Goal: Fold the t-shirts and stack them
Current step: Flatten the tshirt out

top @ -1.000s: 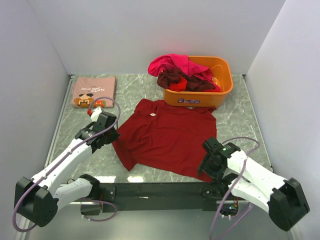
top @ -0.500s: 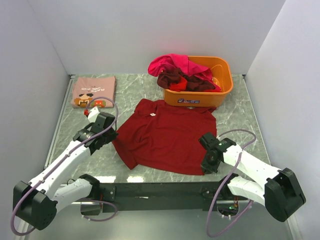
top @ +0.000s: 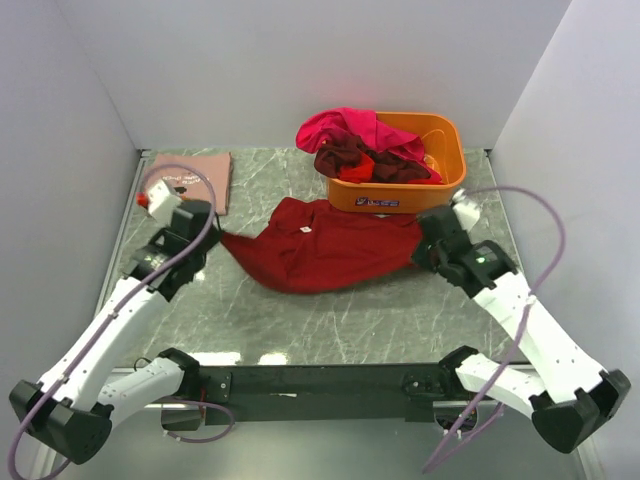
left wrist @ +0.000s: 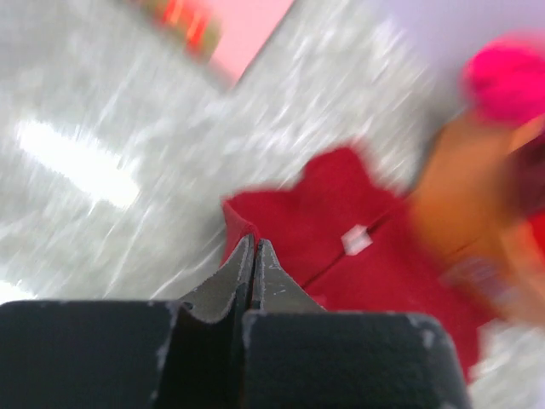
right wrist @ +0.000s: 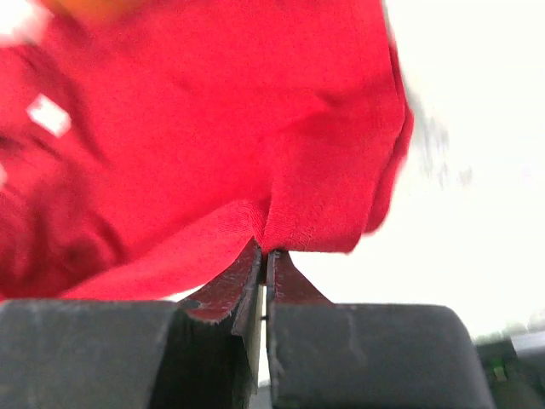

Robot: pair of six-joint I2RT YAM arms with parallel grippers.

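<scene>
Close in, the left wrist view shows the left gripper (left wrist: 255, 244) with its jaws pressed together on a thin fold at the edge of the dark red t-shirt (top: 320, 255). The right wrist view shows the right gripper (right wrist: 262, 253) pinched the same way on a bunched hem, its weave sharp. Only the overhead view tells where these holds lie. One is at the shirt's left end and one at its right, and the cloth is drawn between them into a long, rumpled band across the middle of the table (top: 330, 325). A wide stretch of marble lies between the arm bases and the shirt, with narrower strips along both side walls. The shirt's white neck label (top: 303, 228) faces up. Its far edge sits just before the orange tub (top: 452, 175), where a magenta tee (top: 345, 127) and a maroon tee (top: 350, 157) heap over the rim. In the far left corner lies the folded pink tee (top: 205, 165), partly crossed by the left arm's cable (top: 200, 185).
</scene>
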